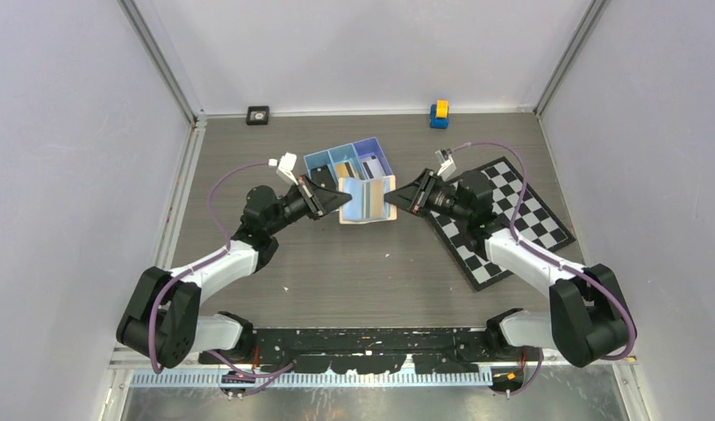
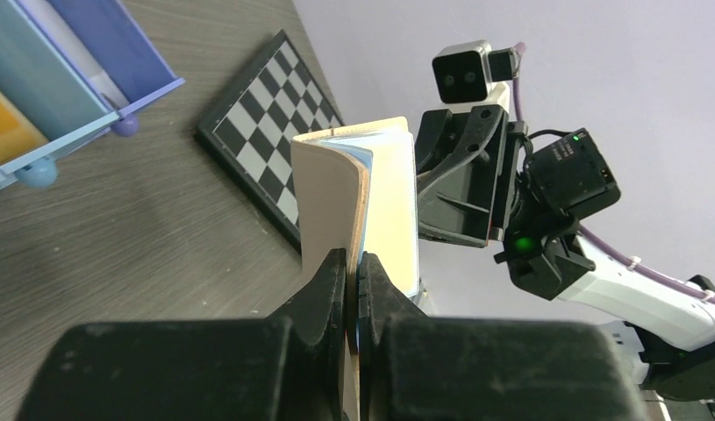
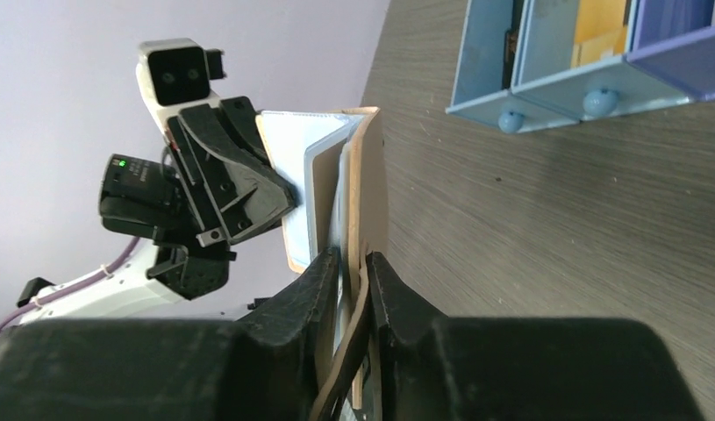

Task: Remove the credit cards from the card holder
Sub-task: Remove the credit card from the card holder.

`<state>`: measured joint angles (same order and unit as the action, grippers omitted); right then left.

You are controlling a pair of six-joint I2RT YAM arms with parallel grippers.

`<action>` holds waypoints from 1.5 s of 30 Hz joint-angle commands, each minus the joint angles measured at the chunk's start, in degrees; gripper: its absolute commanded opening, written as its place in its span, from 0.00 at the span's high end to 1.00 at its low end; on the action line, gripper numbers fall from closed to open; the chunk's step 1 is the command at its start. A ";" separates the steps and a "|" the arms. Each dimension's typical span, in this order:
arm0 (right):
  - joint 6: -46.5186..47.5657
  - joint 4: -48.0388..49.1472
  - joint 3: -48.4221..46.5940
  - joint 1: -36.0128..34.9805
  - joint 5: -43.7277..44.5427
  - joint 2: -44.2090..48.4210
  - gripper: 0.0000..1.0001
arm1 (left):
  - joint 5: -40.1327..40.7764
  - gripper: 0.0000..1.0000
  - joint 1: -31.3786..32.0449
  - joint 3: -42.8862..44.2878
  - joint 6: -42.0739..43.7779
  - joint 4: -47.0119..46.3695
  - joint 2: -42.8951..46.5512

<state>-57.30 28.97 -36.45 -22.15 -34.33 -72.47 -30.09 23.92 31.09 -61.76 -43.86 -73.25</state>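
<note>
The card holder is held open like a book above the counter, just in front of the blue tray and not touching it. The left end effector is clenched on the edge of its left flap, and the right end effector grasps the edge of its right flap, with pale blue inner leaves showing between the flaps. In the tray, an orange-tan card lies in the middle compartment and a pale card in the right one.
</note>
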 commanded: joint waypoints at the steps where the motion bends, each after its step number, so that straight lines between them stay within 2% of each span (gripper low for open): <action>1: 2.88 -2.87 -3.35 -1.40 -0.07 -0.87 0.74 | 1.00 1.00 0.51 3.20 3.88 3.71 1.97; 4: 4.30 -5.61 -4.44 -2.00 0.60 -1.39 0.64 | 1.47 1.00 0.60 3.83 4.93 5.79 1.80; 11: 4.96 -5.88 -4.62 -2.80 0.80 -1.30 0.48 | 1.79 1.00 0.71 5.02 5.77 8.90 0.64; 34: 10.87 -16.24 -10.39 -7.89 4.22 -6.84 0.49 | -0.09 1.00 2.69 7.04 6.47 9.10 -2.36; 37: 10.99 -16.72 -10.61 -7.94 4.48 -7.07 0.54 | -0.23 1.00 2.80 7.19 6.47 9.05 -2.50; 42: 11.49 -18.00 -10.98 -7.99 5.15 -6.80 0.82 | -0.19 0.99 2.80 7.31 6.47 9.81 -2.56; 45: 12.03 -18.69 -10.87 -7.92 6.14 -5.59 0.92 | 1.50 0.90 2.80 7.19 6.77 12.35 -2.01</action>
<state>-46.59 10.09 -44.82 -29.71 -28.95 -79.18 -28.69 26.20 35.66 -55.99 -32.12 -75.96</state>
